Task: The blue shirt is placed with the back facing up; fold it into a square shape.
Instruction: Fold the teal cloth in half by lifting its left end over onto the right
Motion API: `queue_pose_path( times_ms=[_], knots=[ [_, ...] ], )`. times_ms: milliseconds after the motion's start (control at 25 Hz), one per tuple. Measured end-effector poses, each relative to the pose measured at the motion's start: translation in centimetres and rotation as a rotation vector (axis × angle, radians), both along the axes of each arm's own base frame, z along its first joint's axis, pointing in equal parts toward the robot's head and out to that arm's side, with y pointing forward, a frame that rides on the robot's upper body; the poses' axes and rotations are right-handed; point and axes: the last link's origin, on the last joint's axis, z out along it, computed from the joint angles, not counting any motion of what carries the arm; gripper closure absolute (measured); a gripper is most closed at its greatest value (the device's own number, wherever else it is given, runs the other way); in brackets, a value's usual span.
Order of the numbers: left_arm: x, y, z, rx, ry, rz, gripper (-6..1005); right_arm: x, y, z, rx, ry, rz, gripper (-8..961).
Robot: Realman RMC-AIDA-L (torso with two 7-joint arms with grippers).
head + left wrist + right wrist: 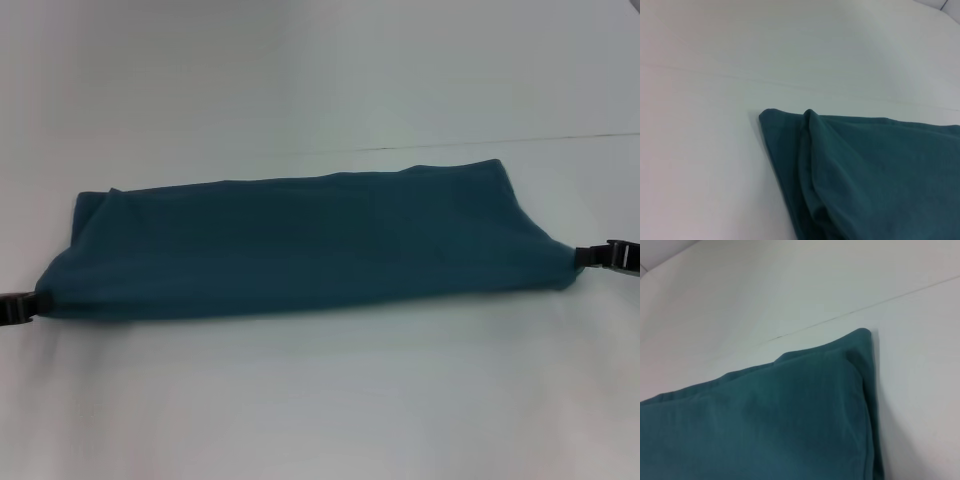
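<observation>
**Shirt stretched between two grippers**

The blue shirt (300, 245) is lying across the middle of the white surface (320, 400) as a long folded band, running from left to right. Its near edge is looking lifted and taut, casting a soft shadow on the surface below it, while its far edge is resting flat.

The left gripper (22, 306) is sitting at the shirt's near left corner, at the left edge of the head view, touching the fabric. The right gripper (600, 257) is sitting at the near right corner, likewise against the cloth. Only the black tips are showing, so whether the jaws are pinching the fabric or merely beside it, I cannot tell.

In the left wrist view the shirt's (865, 175) left end is showing a doubled fold with layered edges. In the right wrist view the shirt's (780, 420) right end is coming to a neat corner at the far side.
</observation>
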Motion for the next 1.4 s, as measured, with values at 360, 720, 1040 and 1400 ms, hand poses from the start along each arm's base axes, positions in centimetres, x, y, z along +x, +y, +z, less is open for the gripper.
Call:
queue_pose_path(
  times_ms=[360, 720, 1040, 1400],
  knots=[
    [-0.1, -1.6, 0.8, -0.026, -0.034, -0.001, 810, -0.7, -0.6, 1.6, 0.012, 0.05, 0.045, 751],
    [-1.0, -3.3, 2.5, -0.006, -0.143, 0.115, 630, -1.4, -0.5, 4.3, 0.104, 0.09, 0.097, 462],
    [-0.9, -3.9, 0.8, -0.084, -0.277, 0.265, 276, -3.6, 1.8, 5.9, 0.115, 0.071, 0.168, 142],
    [0.1, -2.5, 0.3, -0.106, -0.346, 0.309, 118, -5.7, 3.6, 7.2, 0.123, 0.04, 0.235, 45]
  ],
)
